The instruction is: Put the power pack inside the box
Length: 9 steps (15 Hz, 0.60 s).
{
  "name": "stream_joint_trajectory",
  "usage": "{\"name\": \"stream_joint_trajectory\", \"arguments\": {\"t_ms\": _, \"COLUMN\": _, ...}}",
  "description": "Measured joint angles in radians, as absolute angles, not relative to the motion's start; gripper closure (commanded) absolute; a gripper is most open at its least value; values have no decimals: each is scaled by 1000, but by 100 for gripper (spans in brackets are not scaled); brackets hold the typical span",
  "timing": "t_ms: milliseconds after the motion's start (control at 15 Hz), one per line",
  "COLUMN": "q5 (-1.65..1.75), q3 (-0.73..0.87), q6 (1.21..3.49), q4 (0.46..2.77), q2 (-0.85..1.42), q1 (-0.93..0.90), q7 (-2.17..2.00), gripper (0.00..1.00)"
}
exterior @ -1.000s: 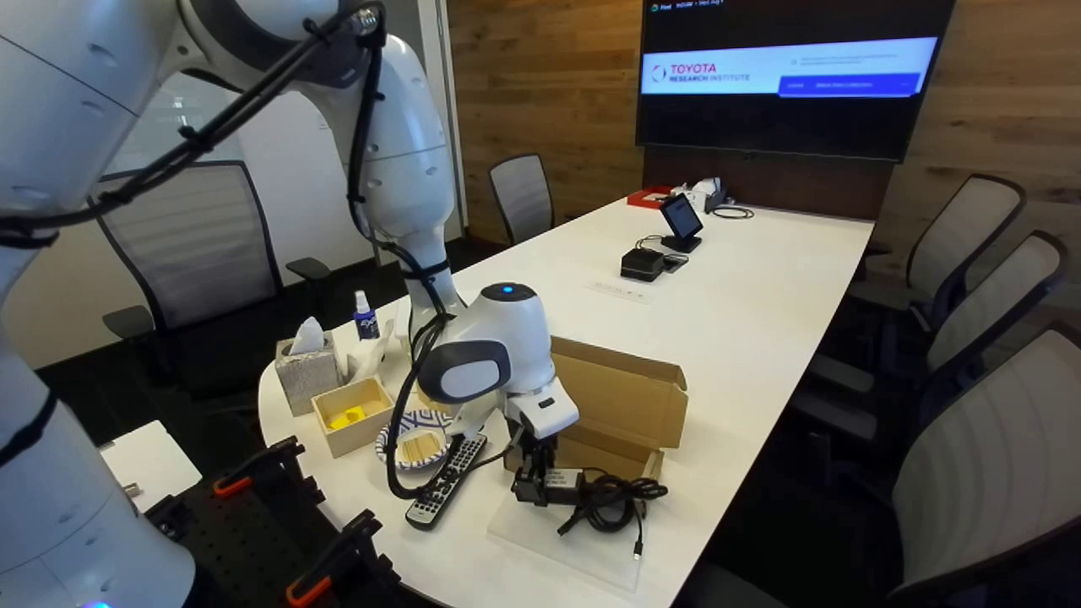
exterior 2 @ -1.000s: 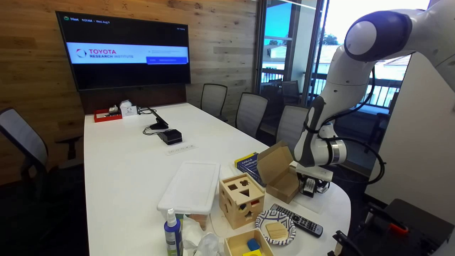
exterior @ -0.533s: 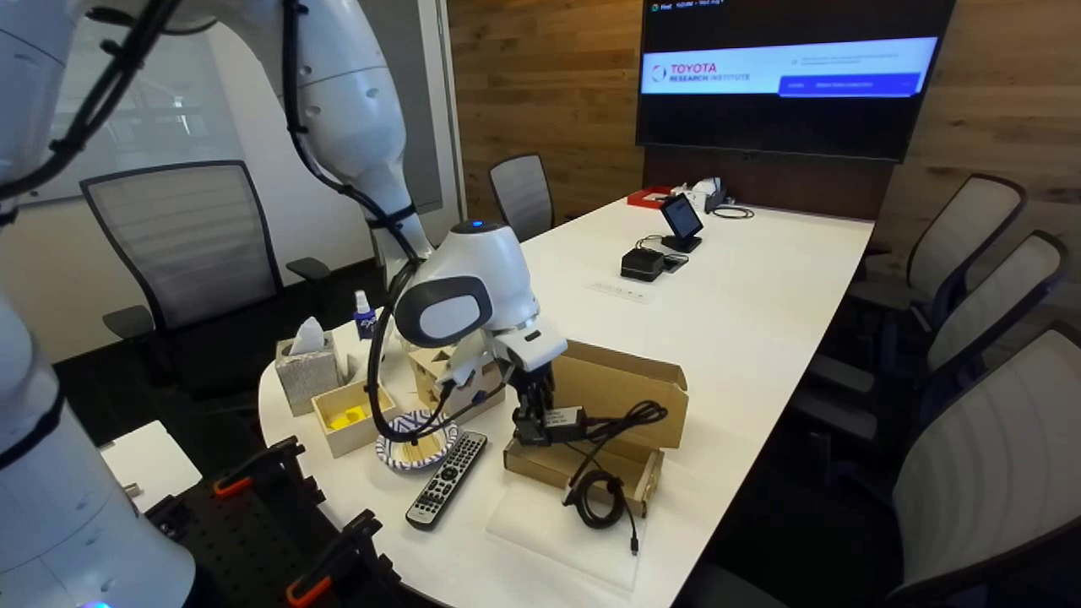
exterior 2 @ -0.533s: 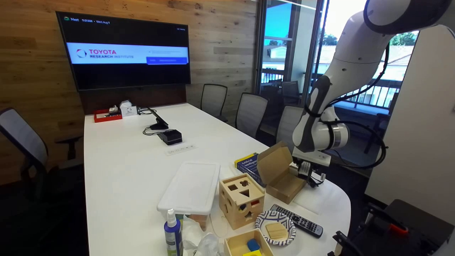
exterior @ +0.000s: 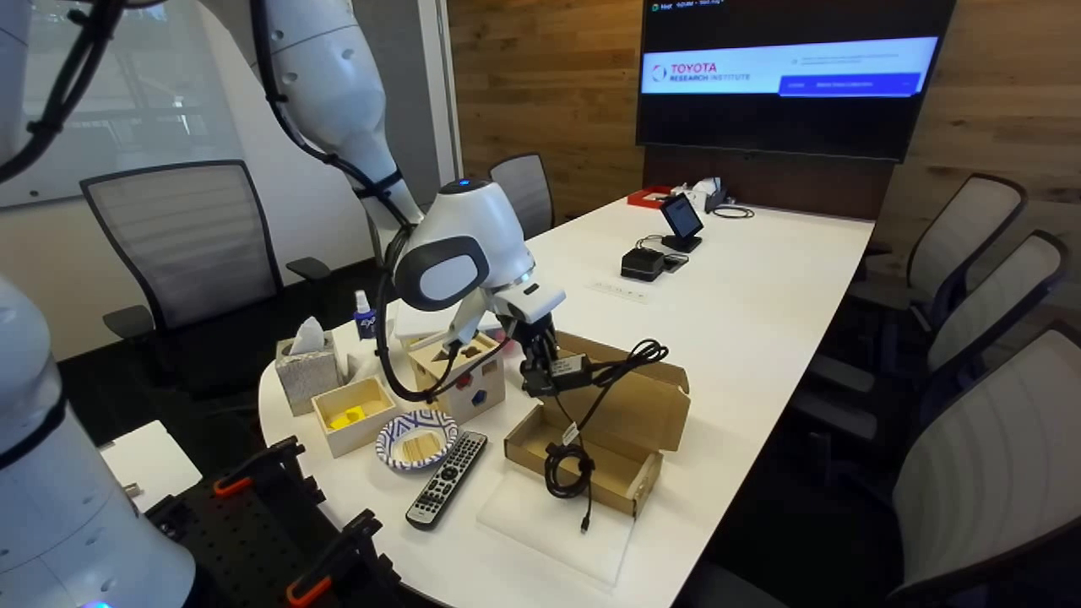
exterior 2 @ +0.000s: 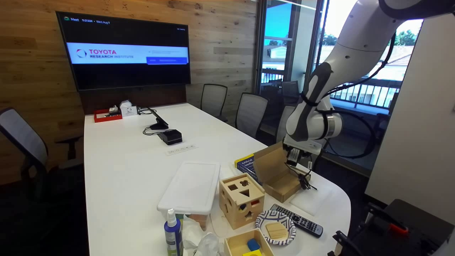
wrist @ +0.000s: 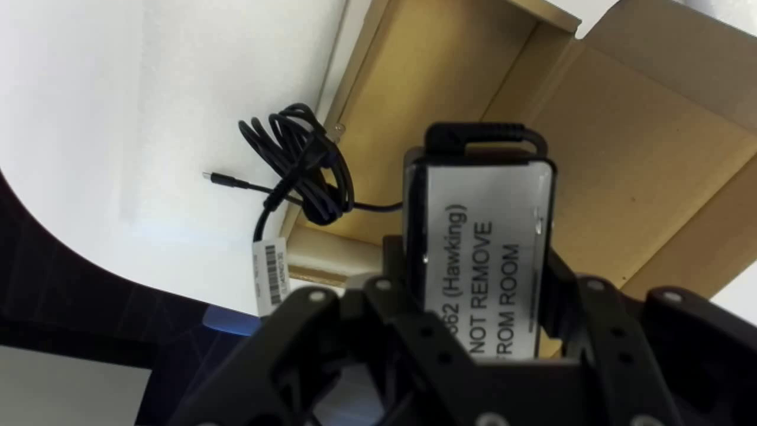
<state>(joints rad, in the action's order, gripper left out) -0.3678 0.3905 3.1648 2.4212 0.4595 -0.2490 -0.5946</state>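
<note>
On the power pack [wrist: 480, 248], a white label [wrist: 491, 201] reads "62", "Hawking", "NOT REMOVE" and "FROM ROOM" (the barcode tag [wrist: 272, 275] nearby is too blurred to read). In an exterior view, the wall screen [exterior 2: 126, 53] shows "TOYOTA RESEARCH INSTITUTE" and "Meet"; the blue book [exterior 2: 246, 164] seems to say "Artificial Intelligence".

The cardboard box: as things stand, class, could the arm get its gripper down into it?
Probably yes: the box has its flap lid open, and the gripper, holding the power pack, appears to hang above. The cord bundle, overlapping the box's edge in the wrist view, might snag.
</note>
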Motion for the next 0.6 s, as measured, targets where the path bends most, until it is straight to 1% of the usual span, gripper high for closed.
{"name": "stream_joint_trajectory", "arguments": {"t_ms": 333, "q5": -368, "q3": 386, "q6": 3251, "q4": 2410, "q2": 467, "q1": -247, "q7": -595, "gripper": 74}}
{"name": "stream_joint_trajectory", "arguments": {"t_ms": 600, "q5": -369, "q3": 448, "q6": 3309, "q4": 2409, "q2": 467, "q1": -304, "q7": -595, "gripper": 74}}
